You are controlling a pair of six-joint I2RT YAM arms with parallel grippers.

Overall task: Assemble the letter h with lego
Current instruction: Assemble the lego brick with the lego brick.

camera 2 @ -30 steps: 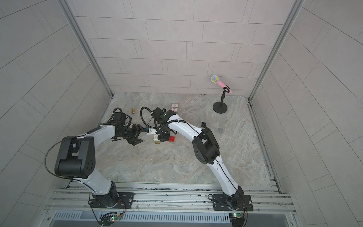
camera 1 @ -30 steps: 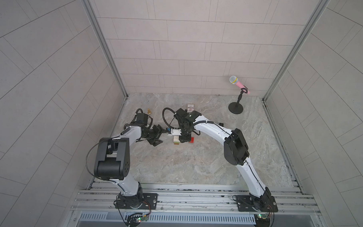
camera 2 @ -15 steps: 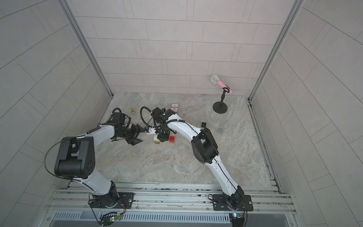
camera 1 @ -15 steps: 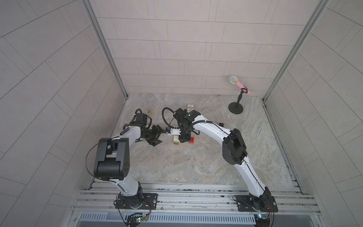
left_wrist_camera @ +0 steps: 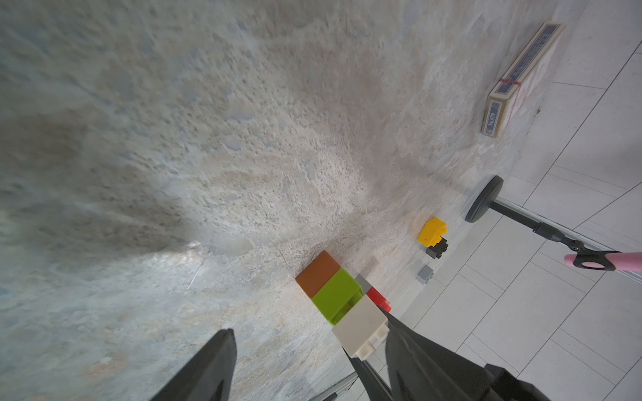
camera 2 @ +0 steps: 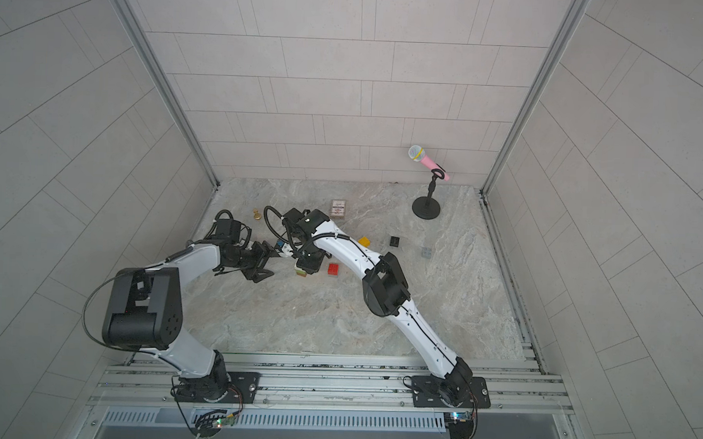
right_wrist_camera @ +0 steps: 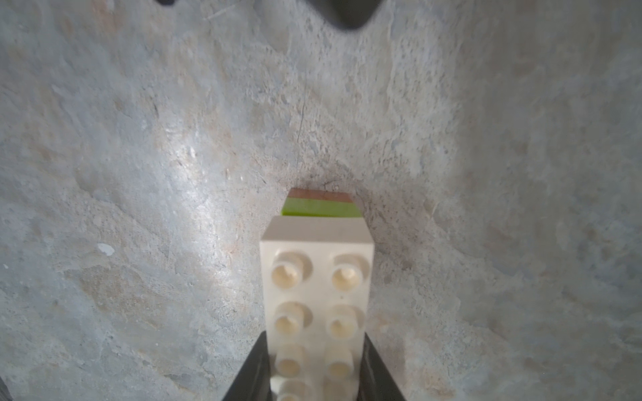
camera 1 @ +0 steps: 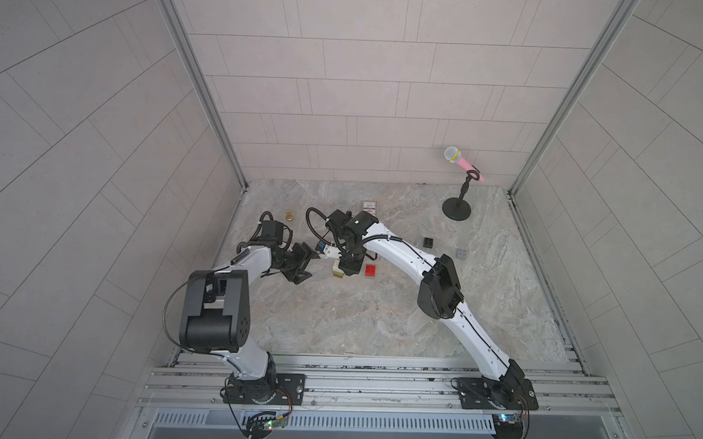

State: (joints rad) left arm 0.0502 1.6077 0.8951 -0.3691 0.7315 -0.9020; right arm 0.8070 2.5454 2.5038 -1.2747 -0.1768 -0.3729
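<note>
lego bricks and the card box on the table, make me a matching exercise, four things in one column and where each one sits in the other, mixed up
Things
1. white brick
2. red brick
3. brown brick
4. card box

Places
a. flat on the table, under the green brick
b. near the back wall
c. between the jaws of the right gripper, on the green brick
d. on a grey brick, beside the stacked bricks

Pairs: 1-c, 2-d, 3-a, 4-b
</note>
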